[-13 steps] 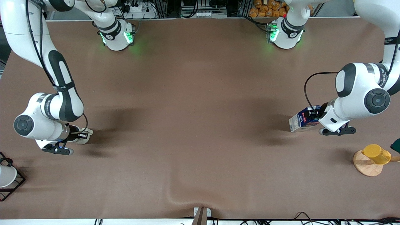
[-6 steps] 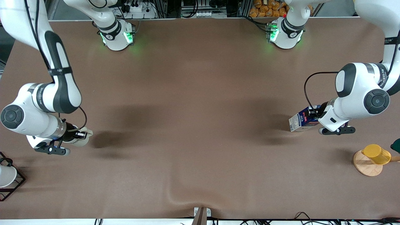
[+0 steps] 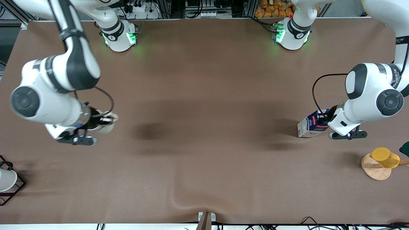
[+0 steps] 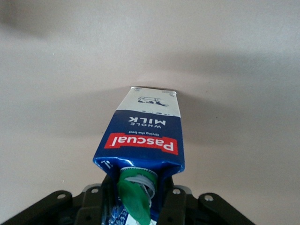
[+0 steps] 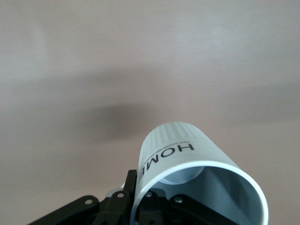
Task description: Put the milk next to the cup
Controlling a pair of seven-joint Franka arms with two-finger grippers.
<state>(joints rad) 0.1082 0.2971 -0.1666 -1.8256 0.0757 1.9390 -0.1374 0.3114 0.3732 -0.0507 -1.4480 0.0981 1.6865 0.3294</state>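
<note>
The milk [image 3: 309,126], a dark-blue gable-top carton with a green cap and red logo, stands on the table at the left arm's end. My left gripper [image 3: 324,119] is shut on its top; the left wrist view shows the carton [image 4: 143,140] between the jaws. The cup [image 3: 106,126], a pale ribbed mug, hangs in my right gripper [image 3: 101,121], which is shut on its rim and holds it in the air over the table at the right arm's end. The right wrist view shows the cup [image 5: 187,173] from its open mouth.
A yellow cup [image 3: 385,157] hangs on a wooden mug stand with a round base at the left arm's end, nearer the front camera than the milk. A plain white cup [image 3: 6,179] sits in a black wire rack [image 3: 17,187] at the right arm's end.
My right gripper has lifted the cup off the table and carried it up and toward the table's middle. The left gripper and the milk have barely shifted.
</note>
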